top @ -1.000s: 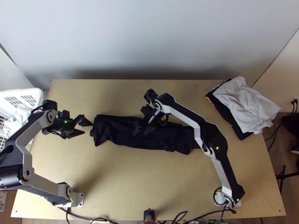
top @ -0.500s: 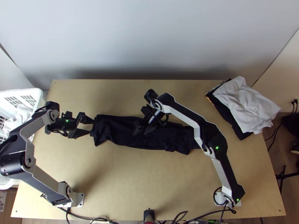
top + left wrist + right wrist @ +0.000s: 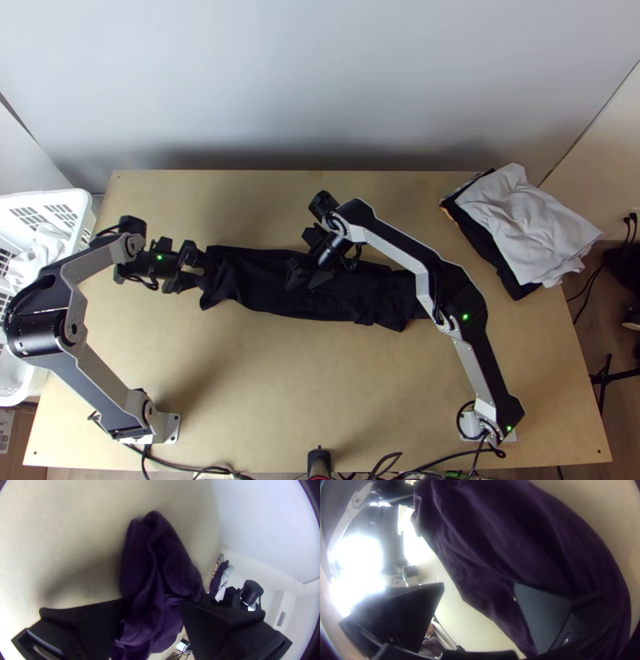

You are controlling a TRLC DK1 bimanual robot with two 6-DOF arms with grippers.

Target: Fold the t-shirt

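Dark t-shirt (image 3: 256, 290) laid as a long, narrow strip, left to right across mid-table; surface rumpled, left end bunched. Sleeves and layers can't be told apart.

Left gripper (image 3: 200, 270), wide flat black fingers: at the strip's left end, one finger to the far side, one to the near, parted with cloth between. Whether they pinch it, I can't tell. Placed so, I'd guess, to take that end and carry it right, shortening the strip.

Right gripper (image 3: 301, 282), same flat black build: low at mid-strip, fingers well spread, nothing clasped; both fingers over the cloth. Perhaps parked there to steady the middle or mark the fold. Risk: a finger getting caught under a folded end.

Far right: pale grey cloth (image 3: 520, 220) atop black cloth (image 3: 488, 248), likely finished work. Left edge: white plastic basket (image 3: 82, 202), pale cloth inside, probably the supply.
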